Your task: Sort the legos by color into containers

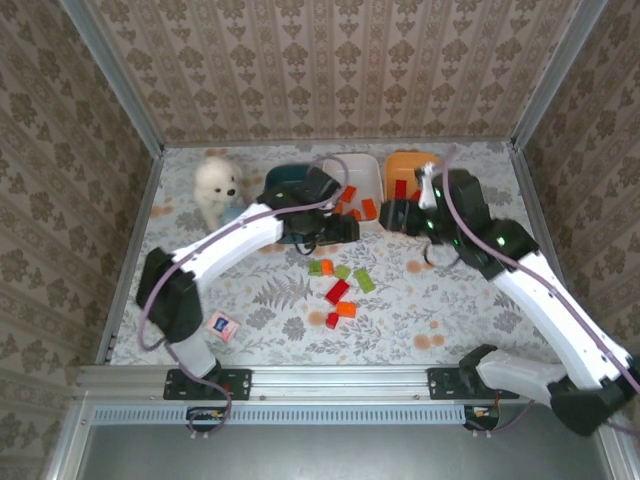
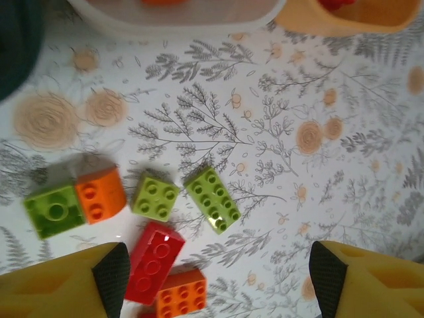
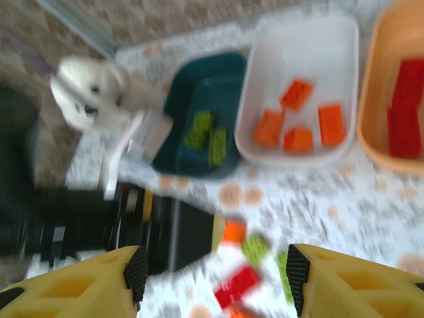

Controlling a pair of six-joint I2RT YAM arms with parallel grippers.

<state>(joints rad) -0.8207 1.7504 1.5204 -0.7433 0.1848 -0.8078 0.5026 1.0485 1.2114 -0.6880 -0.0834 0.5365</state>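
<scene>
A white rounded-rectangular plastic tub is standing on the fern-printed table and holding four orange plastic bricks. A dark teal plastic tub of the same shape is sitting just beside the white tub toward the left arm's side, with two light green plastic bricks lying in it. An orange plastic tub is sitting just beside the white tub on the other side, carrying red plastic bricks. On the arm-base side of the white tub, near it but apart, loose bricks are lying on the table: a light green square brick touching an orange rounded brick, a second light green square brick, a light green oblong brick, and a red oblong brick touching an orange oblong brick. The left gripper is hovering between the white tub's near wall and those bricks, its yellow fingers standing wide apart and empty. The right gripper is hanging just in front of the white tub's near corner on the orange tub's side, its fingers also spread wide, gripping nothing. A fluffy white plush dog is sitting beyond the teal tub from the white tub.
</scene>
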